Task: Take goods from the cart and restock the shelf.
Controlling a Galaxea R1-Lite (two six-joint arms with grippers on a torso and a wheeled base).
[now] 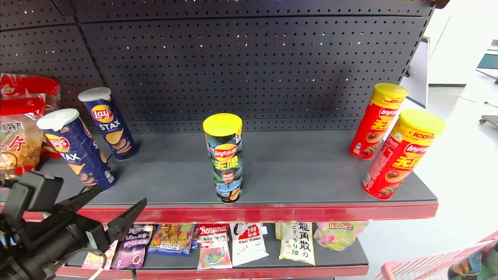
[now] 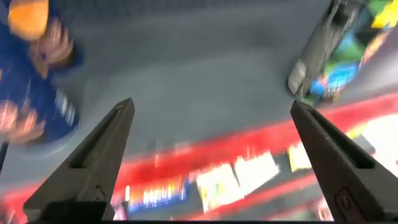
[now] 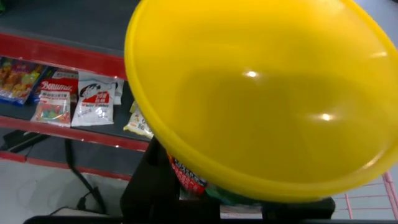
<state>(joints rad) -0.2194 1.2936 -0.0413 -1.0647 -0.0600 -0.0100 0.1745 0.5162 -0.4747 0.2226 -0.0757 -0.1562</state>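
The dark shelf board (image 1: 295, 171) carries a green chip can with a yellow lid (image 1: 225, 163) near its red front edge. Two blue cans (image 1: 81, 151) stand at the left and two red cans (image 1: 404, 155) at the right. My left gripper (image 1: 121, 194) hangs open and empty before the shelf edge, between the nearer blue can and the green can. From the left wrist, that gripper (image 2: 211, 104) frames the shelf, with the blue can (image 2: 37, 81) and green can (image 2: 329, 50) to either side. My right gripper holds a yellow-lidded can (image 3: 261, 93) off the floor, in front of the lower shelf.
Snack bags (image 1: 233, 245) lie along the lower shelf. Red and brown bags (image 1: 19, 124) crowd the upper shelf's left end. A pink cart (image 1: 428, 264) sits at the bottom right. Bare board lies between the green can and the red cans.
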